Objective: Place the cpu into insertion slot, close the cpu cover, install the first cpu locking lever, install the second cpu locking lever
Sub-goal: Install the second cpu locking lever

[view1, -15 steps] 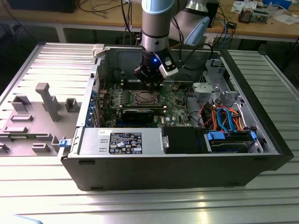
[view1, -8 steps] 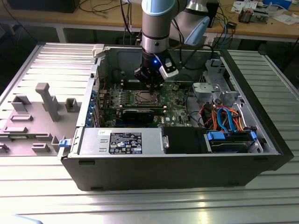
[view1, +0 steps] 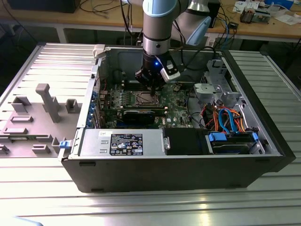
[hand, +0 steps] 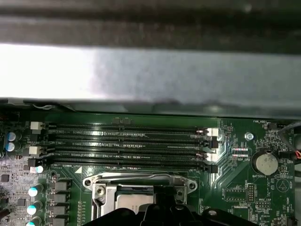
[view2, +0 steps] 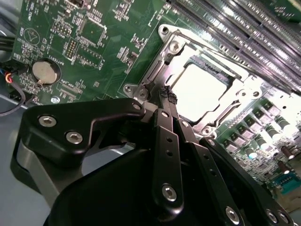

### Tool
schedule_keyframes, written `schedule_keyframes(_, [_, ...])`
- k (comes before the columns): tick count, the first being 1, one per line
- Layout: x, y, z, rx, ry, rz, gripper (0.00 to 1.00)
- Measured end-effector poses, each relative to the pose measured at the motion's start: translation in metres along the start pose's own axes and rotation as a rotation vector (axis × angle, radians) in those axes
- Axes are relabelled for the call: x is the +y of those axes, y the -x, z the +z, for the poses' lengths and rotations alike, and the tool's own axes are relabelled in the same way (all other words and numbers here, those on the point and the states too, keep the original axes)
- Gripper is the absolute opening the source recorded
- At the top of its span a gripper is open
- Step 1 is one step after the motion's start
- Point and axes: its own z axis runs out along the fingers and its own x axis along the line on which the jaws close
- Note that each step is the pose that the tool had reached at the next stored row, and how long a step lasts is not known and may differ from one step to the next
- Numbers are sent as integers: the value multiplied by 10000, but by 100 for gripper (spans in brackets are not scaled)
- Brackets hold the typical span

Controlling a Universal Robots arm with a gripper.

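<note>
The cpu [view2: 202, 92] lies flat in the insertion slot [view2: 141, 87], its silver top glaring bright, and it also shows in the first wrist view [hand: 134, 201]. The silvery cpu cover [view2: 186, 52] lies down around the chip, which shows through its window; its far edge [hand: 141, 180] is seen in the first wrist view. My gripper [view2: 167, 96] hangs just above the socket's corner with its black fingers [view2: 164, 141] together and nothing between them. In the exterior view the gripper [view1: 153, 86] stands over the socket [view1: 145, 98] on the green board.
Long black memory slots [hand: 122, 146] run beside the socket, with the case wall [hand: 150, 75] beyond them. A coin battery [view2: 43, 71] sits on the board. A power supply [view1: 122, 142], drive cage [view1: 233, 141] and bundled cables [view1: 221, 115] crowd the case.
</note>
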Motion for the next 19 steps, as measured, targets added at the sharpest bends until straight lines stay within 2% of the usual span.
schedule_keyframes(8, [-61,-2,-2,4,-107,-3,11])
schedule_keyframes(13, [-122,-4,-3,7,-180,-6,11])
schedule_keyframes(19, [-165,-7,-7,7,-190,-4,11])
